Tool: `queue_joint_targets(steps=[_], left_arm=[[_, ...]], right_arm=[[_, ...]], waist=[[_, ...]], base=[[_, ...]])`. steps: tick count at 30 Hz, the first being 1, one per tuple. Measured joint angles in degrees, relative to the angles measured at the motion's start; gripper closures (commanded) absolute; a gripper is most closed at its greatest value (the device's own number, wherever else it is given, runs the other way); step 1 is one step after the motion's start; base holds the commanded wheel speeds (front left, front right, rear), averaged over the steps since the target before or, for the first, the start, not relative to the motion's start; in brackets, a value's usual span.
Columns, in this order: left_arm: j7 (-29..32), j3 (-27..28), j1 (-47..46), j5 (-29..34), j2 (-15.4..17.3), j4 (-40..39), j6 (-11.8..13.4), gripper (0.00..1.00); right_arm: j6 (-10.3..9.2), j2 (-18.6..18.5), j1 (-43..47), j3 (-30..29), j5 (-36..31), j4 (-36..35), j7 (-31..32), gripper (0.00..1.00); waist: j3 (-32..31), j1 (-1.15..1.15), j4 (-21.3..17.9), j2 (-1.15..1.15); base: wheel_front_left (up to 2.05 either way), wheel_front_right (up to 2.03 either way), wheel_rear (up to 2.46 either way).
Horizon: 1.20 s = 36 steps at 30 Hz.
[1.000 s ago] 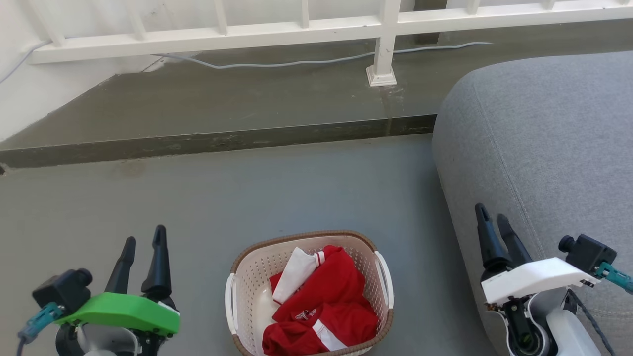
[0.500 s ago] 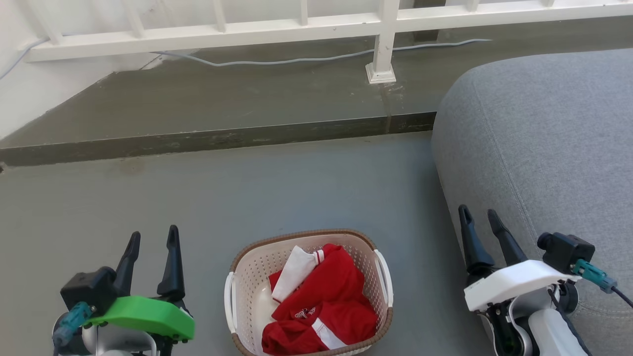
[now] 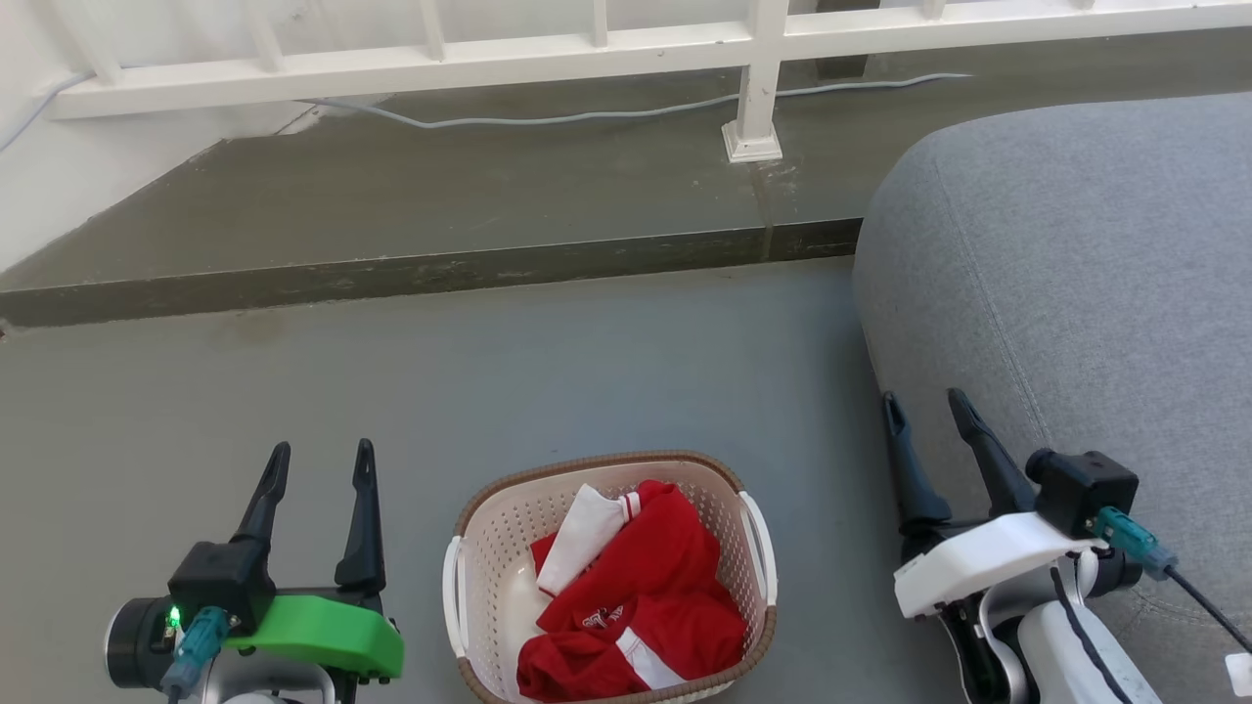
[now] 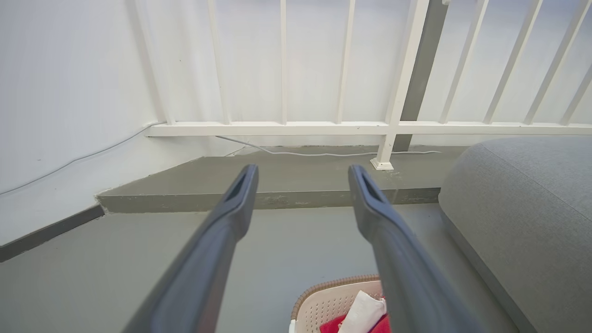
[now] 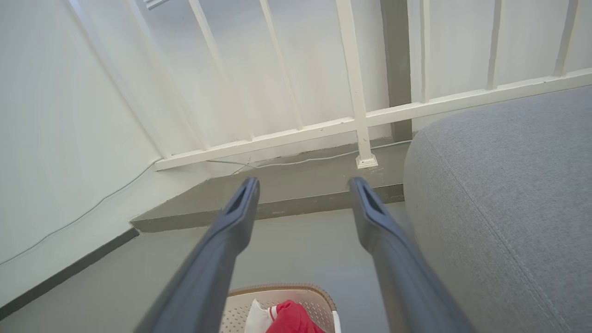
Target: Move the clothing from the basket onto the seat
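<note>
Both my grippers are spread wide and hold nothing. My left gripper (image 3: 323, 447) hangs over the grey floor (image 3: 587, 362) to the left of the basket (image 3: 606, 458). My right gripper (image 3: 923, 397) hangs to its right, close against the rounded flank of the seat (image 3: 1076, 244). Neither touches the basket or its load.

The clothing (image 3: 646, 577), red garments with white trim, lies heaped inside the basket. It is bunched toward the right and near side, and bare perforated bottom shows on the left. Nothing lies on the seat, so I judge the task not yet begun.

Several things could go wrong from here:

- The garments look folded into each other. A shallow pinch may catch only a thin layer that slips out, or drag both up in a trailing bundle.
- The basket looks light. Cloth snagging on its woven rim could tip it or slide it across the smooth floor.
- If I reach too deep, my fingertips may jam into the perforated wall.
- My right arm is near the cushion, so a careless swing could brush it.
- If I release near the seat's rounded edge, the fabric may slide off onto the floor.
</note>
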Motion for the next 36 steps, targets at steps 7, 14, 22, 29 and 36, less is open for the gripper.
queue_joint_targets(steps=[7,14,22,29,36], left_arm=[[-1.5,-0.4,0.8,4.4,-0.1,-0.4,0.5,0.00],[-2.2,-0.9,1.3,7.2,-0.1,-0.9,0.7,0.00],[-2.2,0.1,1.4,7.0,-0.3,-0.5,0.7,0.00],[-2.2,0.3,1.9,7.0,-0.4,-0.4,0.7,0.00],[-2.2,0.4,2.3,7.0,-0.4,-0.4,0.7,0.00]], right_arm=[[-0.56,-0.1,0.0,1.2,-5.8,-0.8,-1.3,0.00],[-0.97,-0.2,-0.1,1.7,-8.9,-1.4,-2.2,0.00],[-0.96,-0.2,-0.1,1.6,-8.9,-1.4,-2.2,0.00],[-0.96,-0.2,-0.1,1.5,-8.9,-1.4,-2.2,0.00],[-0.96,-0.2,-0.1,1.4,-8.9,-1.5,-2.2,0.00]], waist=[[0.0,0.00,0.0,0.00],[-0.2,0.00,0.0,0.00],[-0.6,0.00,0.0,0.00],[-0.9,0.00,0.0,0.00],[-0.7,0.00,0.0,0.00]], base=[[0.00,0.00,0.00],[0.00,0.00,0.00],[0.00,0.00,0.00],[0.00,0.00,0.00],[0.00,0.00,0.00]])
